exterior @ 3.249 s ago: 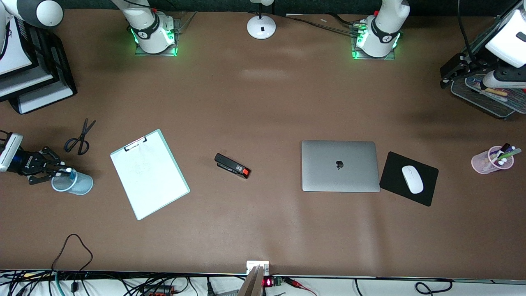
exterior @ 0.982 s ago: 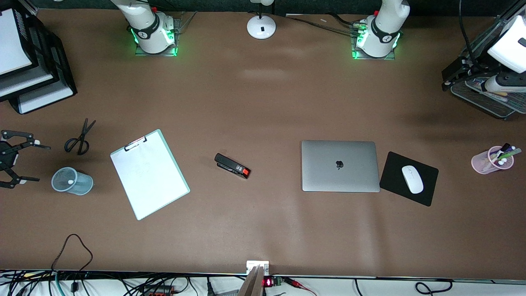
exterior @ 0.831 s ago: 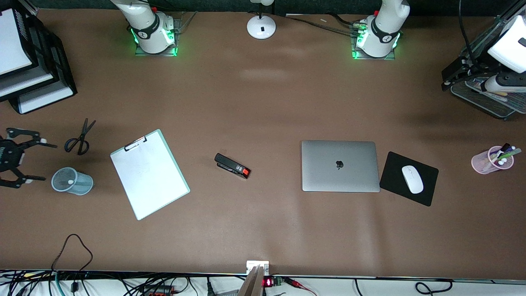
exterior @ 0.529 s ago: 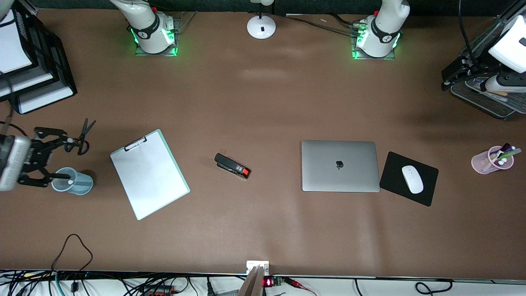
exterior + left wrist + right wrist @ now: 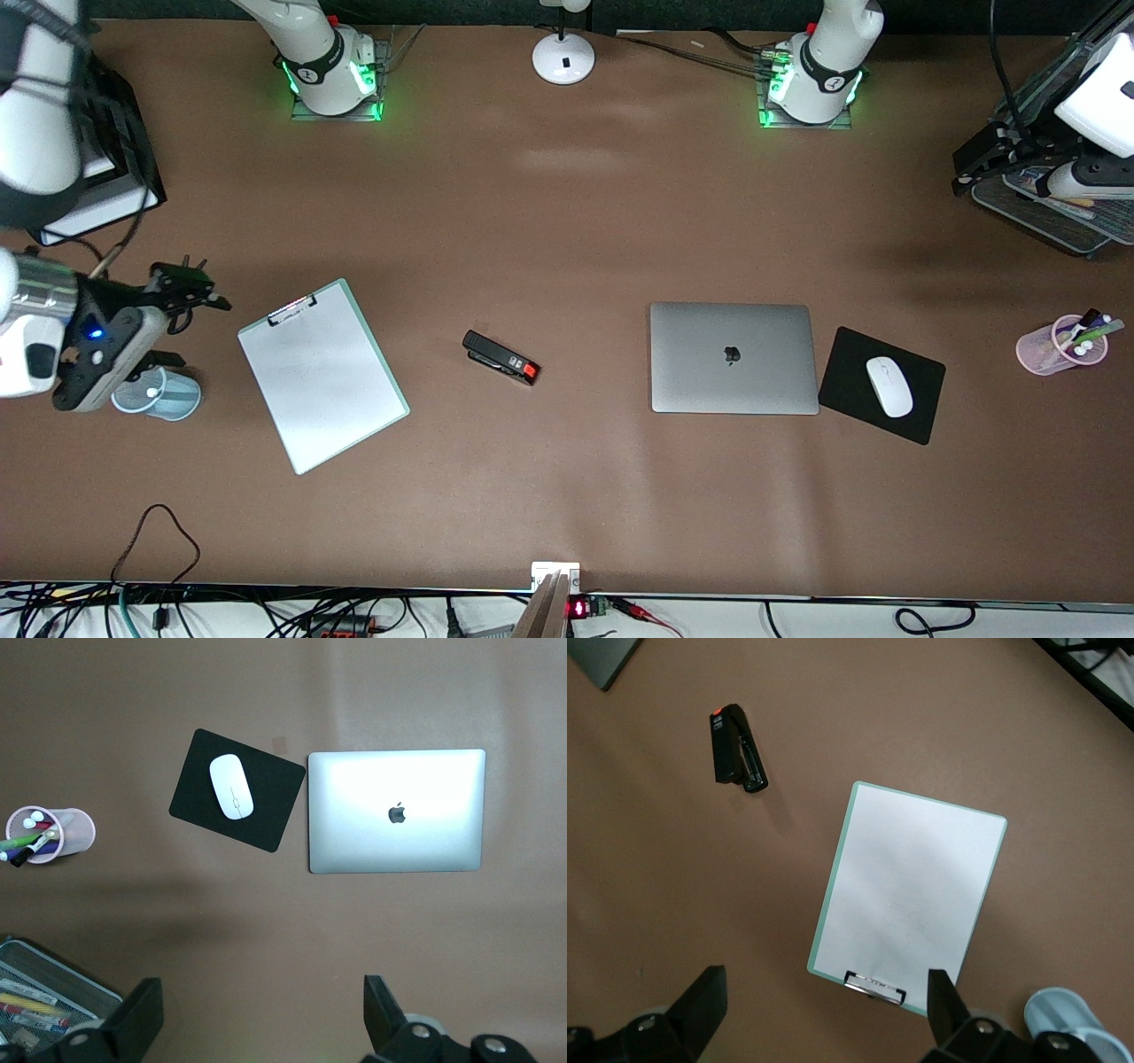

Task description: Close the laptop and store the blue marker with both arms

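The silver-grey laptop (image 5: 732, 357) lies shut, apple logo up, beside the mouse pad; it also shows in the left wrist view (image 5: 396, 811). Of the blue marker only a pale whitish end (image 5: 151, 391) shows, inside the pale blue mesh cup (image 5: 168, 397) at the right arm's end of the table. My right gripper (image 5: 180, 323) is open and empty, over the cup and the scissors; its jaws (image 5: 824, 1010) frame the clipboard's clip. My left gripper (image 5: 979, 158) is open and empty over the mesh tray at the left arm's end; in its wrist view (image 5: 257, 1023) only bare table lies between the jaws.
A white clipboard (image 5: 322, 375) with a mint edge lies beside the cup, and a black stapler (image 5: 500, 357) lies between clipboard and laptop. A white mouse (image 5: 889, 386) sits on a black pad. A pink pen cup (image 5: 1054, 348), a mesh tray (image 5: 1045, 217) and black paper trays (image 5: 115, 168) stand at the ends.
My right gripper let go of the blue marker in the pale blue cup, drew back open, then swung toward the clipboard over cup and scissors. The left arm has barely moved.
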